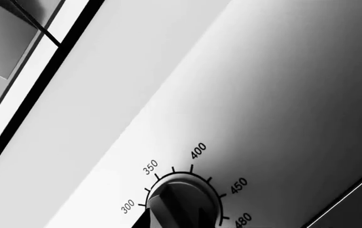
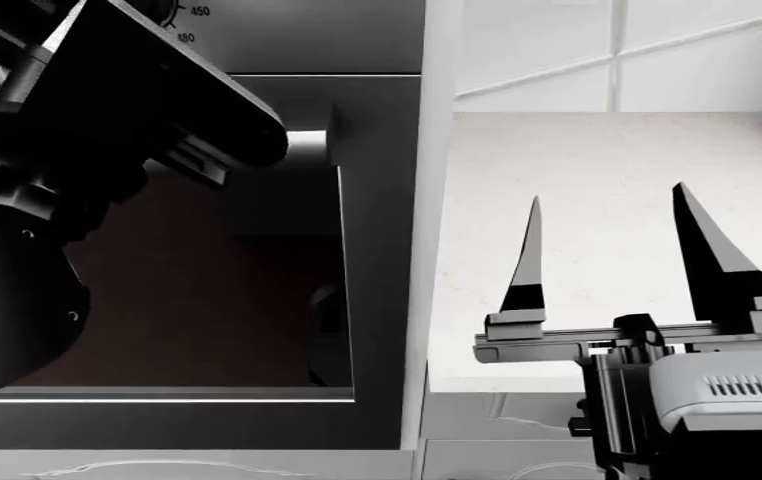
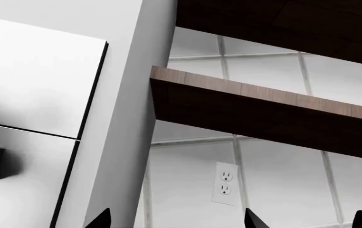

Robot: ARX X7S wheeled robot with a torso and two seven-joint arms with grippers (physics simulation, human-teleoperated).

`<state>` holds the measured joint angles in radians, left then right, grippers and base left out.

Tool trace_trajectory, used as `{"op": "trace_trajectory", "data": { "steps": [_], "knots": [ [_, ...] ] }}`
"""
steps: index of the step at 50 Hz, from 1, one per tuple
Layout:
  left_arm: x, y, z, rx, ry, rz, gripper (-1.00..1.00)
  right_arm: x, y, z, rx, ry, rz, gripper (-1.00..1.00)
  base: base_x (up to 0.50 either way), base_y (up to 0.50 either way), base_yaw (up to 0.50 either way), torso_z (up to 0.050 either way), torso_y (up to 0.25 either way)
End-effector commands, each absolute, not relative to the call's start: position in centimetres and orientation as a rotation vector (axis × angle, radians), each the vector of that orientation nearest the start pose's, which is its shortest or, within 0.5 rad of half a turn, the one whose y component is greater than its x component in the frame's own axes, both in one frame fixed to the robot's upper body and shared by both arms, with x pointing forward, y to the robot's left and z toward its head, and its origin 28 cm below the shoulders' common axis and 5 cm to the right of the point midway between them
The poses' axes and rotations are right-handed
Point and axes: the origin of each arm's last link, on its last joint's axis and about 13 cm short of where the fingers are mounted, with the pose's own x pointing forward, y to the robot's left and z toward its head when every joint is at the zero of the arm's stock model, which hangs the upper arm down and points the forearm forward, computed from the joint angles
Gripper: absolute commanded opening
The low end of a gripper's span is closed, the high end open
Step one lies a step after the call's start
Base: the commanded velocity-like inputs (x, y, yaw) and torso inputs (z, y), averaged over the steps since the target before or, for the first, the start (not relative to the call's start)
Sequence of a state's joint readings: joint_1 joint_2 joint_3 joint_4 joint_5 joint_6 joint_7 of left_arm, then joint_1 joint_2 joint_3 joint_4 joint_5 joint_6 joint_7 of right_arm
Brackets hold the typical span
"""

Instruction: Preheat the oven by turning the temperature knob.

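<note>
Right now your one temperature knob (image 1: 182,202) sits at the edge of the left wrist view, a dark round dial on the silver control panel (image 1: 276,95) of the oven (image 2: 381,250). You can read five printed markings around it there: 300, 350, 400, 450 and 480, each with a short black tick. In the head view only two of those numbers, 450 and 480, peek out past your left arm (image 2: 101,110), which covers the knob itself and reaches up over the oven's dark door window (image 2: 221,300). Your left gripper's two dark fingertips show at the bottom edge of the left wrist view, on either side of the knob's grip. Your right gripper (image 2: 617,250) hangs over the pale countertop (image 2: 581,160) beside the oven, its two dark pointed fingers (image 2: 531,260) spread wide apart with nothing between them. Its wrist camera looks up at two dark wooden shelves (image 3: 257,114), a tiled white wall and one outlet (image 3: 224,183) with two sockets.
</note>
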<state>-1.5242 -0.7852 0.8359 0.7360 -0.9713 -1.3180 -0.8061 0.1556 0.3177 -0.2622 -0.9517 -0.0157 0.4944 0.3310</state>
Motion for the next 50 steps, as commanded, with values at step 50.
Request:
{"op": "trace_trajectory", "data": {
  "steps": [50],
  "knots": [
    [28.5, 23.0, 28.4, 0.937, 0.045, -0.089, -1.0, 17.5, -9.1, 18.8, -0.19, -0.61, -0.02, 1.0, 0.02, -0.01, -0.02, 0.001, 0.0]
  ]
}}
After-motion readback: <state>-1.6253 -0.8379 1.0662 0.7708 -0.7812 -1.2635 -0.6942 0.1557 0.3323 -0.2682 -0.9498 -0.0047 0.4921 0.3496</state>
